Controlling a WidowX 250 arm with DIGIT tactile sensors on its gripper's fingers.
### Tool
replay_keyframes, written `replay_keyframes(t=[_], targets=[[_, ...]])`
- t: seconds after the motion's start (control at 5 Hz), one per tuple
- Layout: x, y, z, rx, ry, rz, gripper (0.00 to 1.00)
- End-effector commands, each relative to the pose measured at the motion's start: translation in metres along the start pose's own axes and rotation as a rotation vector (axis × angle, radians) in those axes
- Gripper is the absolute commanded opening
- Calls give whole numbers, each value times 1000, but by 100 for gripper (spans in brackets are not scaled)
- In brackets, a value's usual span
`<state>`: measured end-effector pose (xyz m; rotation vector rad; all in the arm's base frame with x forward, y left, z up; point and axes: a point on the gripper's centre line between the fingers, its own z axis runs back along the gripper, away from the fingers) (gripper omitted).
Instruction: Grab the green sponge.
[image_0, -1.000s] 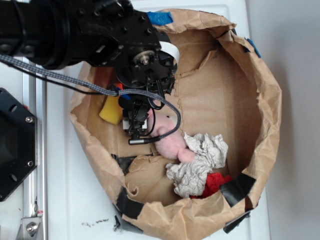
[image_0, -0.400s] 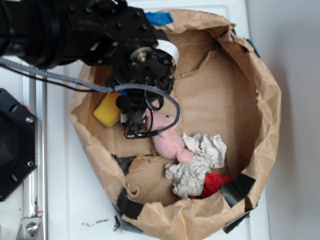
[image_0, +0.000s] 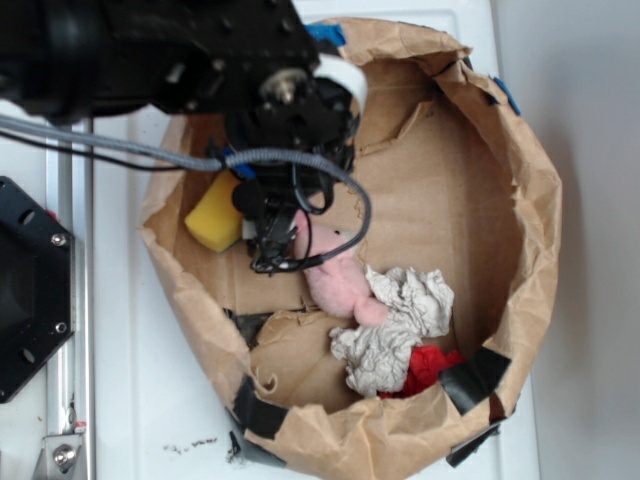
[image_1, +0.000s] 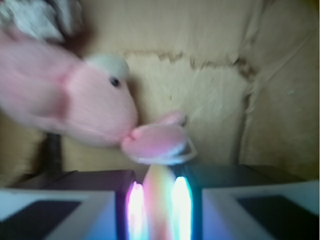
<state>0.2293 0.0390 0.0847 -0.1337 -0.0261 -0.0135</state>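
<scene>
Looking from above: the black arm (image_0: 150, 50) reaches into a round brown paper nest (image_0: 520, 200).
Gripper (image_0: 272, 245): it hangs low inside the nest, pointing down. From above its body hides the tips.
Fingers (image_1: 65, 210): only the wrist view shows them. The two dark and white pads sit close together at the bottom. A soft pink ear of the bunny lies in the thin gap between them. I cannot tell if they are squeezing it.
Green sponge (image_0: 214, 215): a yellow block just beside the fingers, on the side by the nest wall. Only the view from above shows it. I cannot tell if it touches the gripper. The green face is not seen.
Pink bunny (image_1: 75, 105): right in front of the fingers. The wrist view shows its small black eye and a white patch on top. From above it is a pink lump with the eye just showing.
Rag (image_0: 392, 330): wrinkly and grey-white, past the bunny, touching it.
Red thing (image_0: 432, 367): peeks out under the rag, far from the fingers.
</scene>
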Motion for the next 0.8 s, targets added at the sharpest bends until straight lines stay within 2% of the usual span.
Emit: replay_keyframes(t=[0.0,0.4,0.6], targets=[[20,-20,71,-60,-157,38,0],[24,-30,79,-14,-220,44,0],[25,-29,76,16,-226,50,0]])
